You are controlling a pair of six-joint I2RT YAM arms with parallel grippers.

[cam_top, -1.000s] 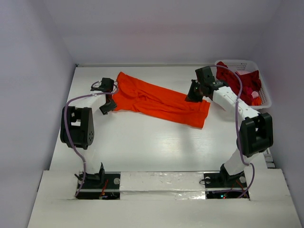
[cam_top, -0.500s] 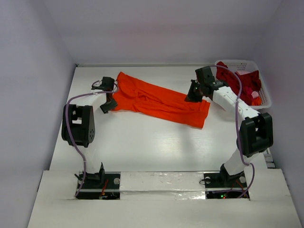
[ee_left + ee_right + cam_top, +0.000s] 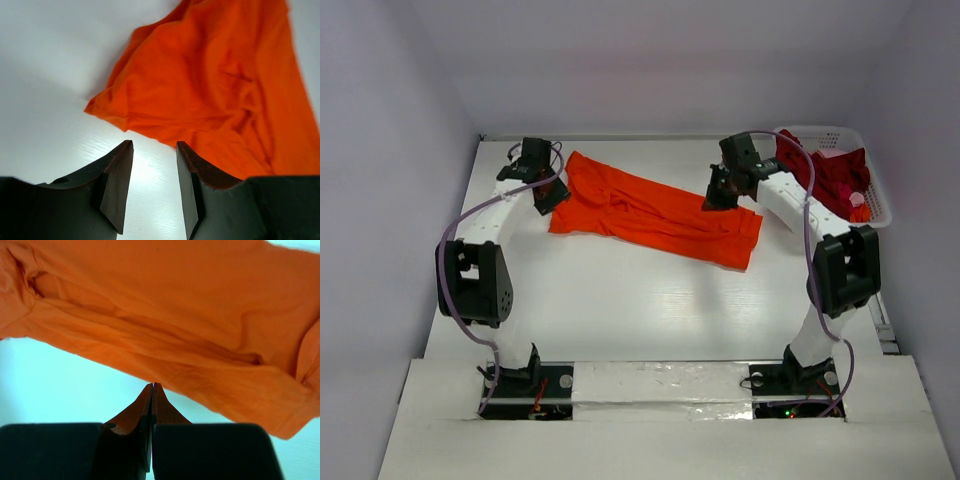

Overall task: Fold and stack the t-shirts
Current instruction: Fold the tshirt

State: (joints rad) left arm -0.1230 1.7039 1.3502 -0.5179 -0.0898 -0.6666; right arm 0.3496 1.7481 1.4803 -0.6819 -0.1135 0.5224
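Two t-shirts (orange t-shirt point(image 3: 650, 212), dark red t-shirt point(image 3: 835, 172)), one basket point(image 3: 820, 131), two tools: left tool point(image 3: 154, 146), right tool point(image 3: 151, 387)

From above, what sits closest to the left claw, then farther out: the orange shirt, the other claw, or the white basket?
1. The orange t-shirt, right beside the left gripper.
2. The right gripper, at the shirt's other end.
3. The white basket, far right, at the back.
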